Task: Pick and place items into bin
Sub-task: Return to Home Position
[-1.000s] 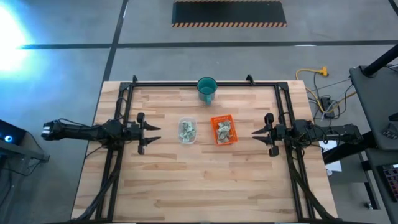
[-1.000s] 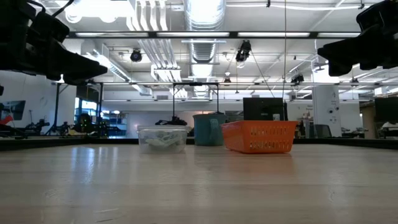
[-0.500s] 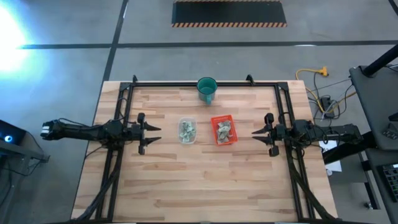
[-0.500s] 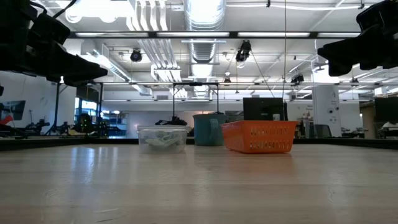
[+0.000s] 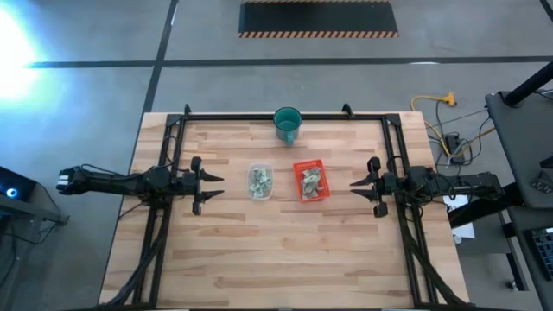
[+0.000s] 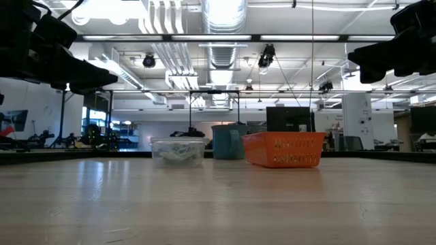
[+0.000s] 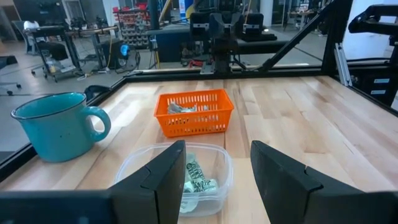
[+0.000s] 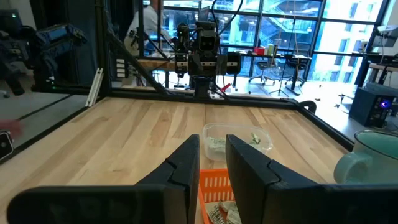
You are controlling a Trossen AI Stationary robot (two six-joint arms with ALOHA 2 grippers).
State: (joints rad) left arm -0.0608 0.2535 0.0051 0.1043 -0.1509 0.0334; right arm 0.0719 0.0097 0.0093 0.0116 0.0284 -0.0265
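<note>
- the items (image 5: pixel 312 180), small green-and-white packets, lie inside the orange bin (image 6: pixel 283 150) at the middle of the counter (image 5: pixel 259 259). more of them sit in the clear tub (image 6: pixel 177 140) just beside the orange bin.
- the left pincer (image 5: pixel 218 186) hangs beyond the tub, on the side away from the orange bin and well apart from it. its fingers are partly open and hold nothing.
- the right pincer (image 5: pixel 356 189) hangs on the orange bin's other side and is the nearer of the two to it. its fingers are parted by a narrower gap and are also empty.
- both pincers point at the orange bin along one line. the bin's long axis lies across that line, running toward the teal cup (image 5: pixel 287 123), which stands past the bin near the counter's far edge.
- no loose packet shows on the wood around the orange bin, so the sorting looks finished and both arms seem to be at their rest pose.
- bare wood lies between the right pincer and the orange bin; the clear tub sits between the left pincer and the bin. the black frame rails (image 5: pixel 173 155) beside the arms are the only close things, so i judge little risk of a knock.
</note>
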